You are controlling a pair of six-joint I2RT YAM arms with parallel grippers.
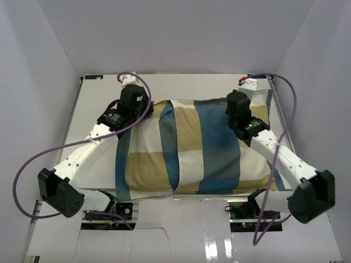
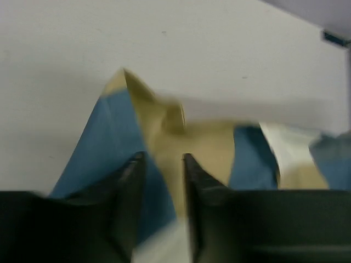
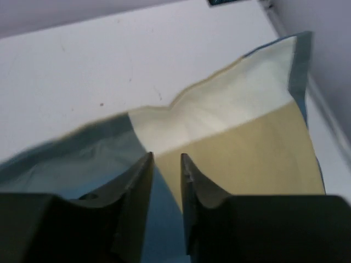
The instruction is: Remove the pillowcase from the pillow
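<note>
The checked tan, blue and cream pillowcase (image 1: 192,148) lies filled out across the table, and the pillow inside it is hidden. My left gripper (image 1: 143,109) is at its far left corner. In the left wrist view the left gripper (image 2: 163,156) stands narrowly parted with blue and tan pillowcase fabric (image 2: 208,148) between the fingers, and the corner is drawn up into a peak. My right gripper (image 1: 241,109) is at the far right part. In the right wrist view the right gripper (image 3: 166,156) stands nearly closed on the pillowcase (image 3: 247,148) where blue meets tan.
The white table (image 1: 98,109) has grey walls at the back and on both sides. Purple cables (image 1: 22,175) loop from both arms. The pillowcase's far right corner (image 3: 299,44) lies close to the table's right edge.
</note>
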